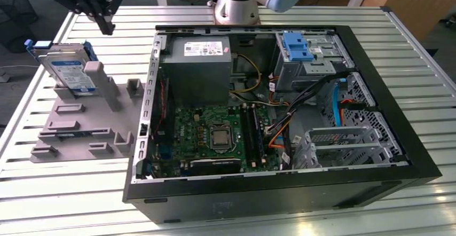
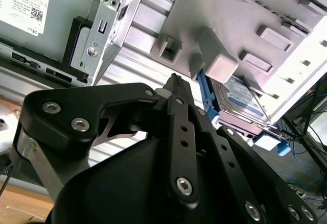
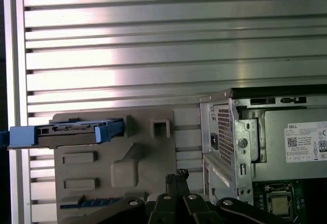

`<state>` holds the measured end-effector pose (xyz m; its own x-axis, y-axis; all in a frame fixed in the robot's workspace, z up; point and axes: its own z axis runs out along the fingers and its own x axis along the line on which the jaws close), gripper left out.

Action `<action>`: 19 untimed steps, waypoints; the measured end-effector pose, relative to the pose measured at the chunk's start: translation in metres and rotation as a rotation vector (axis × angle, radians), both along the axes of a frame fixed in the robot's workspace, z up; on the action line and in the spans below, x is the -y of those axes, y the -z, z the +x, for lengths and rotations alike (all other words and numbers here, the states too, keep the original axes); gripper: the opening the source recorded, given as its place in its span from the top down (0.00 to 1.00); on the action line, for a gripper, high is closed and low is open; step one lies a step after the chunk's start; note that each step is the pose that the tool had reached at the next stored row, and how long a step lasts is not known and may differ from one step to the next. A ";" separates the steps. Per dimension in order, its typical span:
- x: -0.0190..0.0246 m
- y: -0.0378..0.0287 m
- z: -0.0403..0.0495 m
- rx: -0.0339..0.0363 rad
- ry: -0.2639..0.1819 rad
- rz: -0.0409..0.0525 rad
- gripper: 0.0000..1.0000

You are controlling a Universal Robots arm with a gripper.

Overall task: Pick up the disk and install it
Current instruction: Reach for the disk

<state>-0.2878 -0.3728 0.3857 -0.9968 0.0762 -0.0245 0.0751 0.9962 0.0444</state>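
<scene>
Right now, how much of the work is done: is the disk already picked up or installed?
Nothing looks done yet. The disk stands on edge in the grey holder, outside the open computer case. In hand: nothing. The gripper hangs near the disk, shut and empty, apart from it. Left: both the pick-up and the install.

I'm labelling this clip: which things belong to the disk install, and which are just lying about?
In the job:
disk, standing in the grey holder
gripper, shut, empty, near the holder
open case

Just there:
power supply
motherboard
blue bracket
table
</scene>
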 end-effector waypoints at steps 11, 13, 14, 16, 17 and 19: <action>0.0000 0.0010 -0.0059 0.0000 0.000 0.0000 0.89; 0.0000 0.0011 -0.0068 0.0000 0.000 0.0000 0.89; 0.0000 0.0012 -0.0072 -0.0001 0.000 0.0000 0.89; 0.0000 0.0012 -0.0083 -0.0001 0.000 -0.0001 0.89; 0.0000 0.0014 -0.0089 0.0000 0.000 0.0000 0.89; 0.0000 0.0015 -0.0100 0.0000 0.000 0.0000 0.89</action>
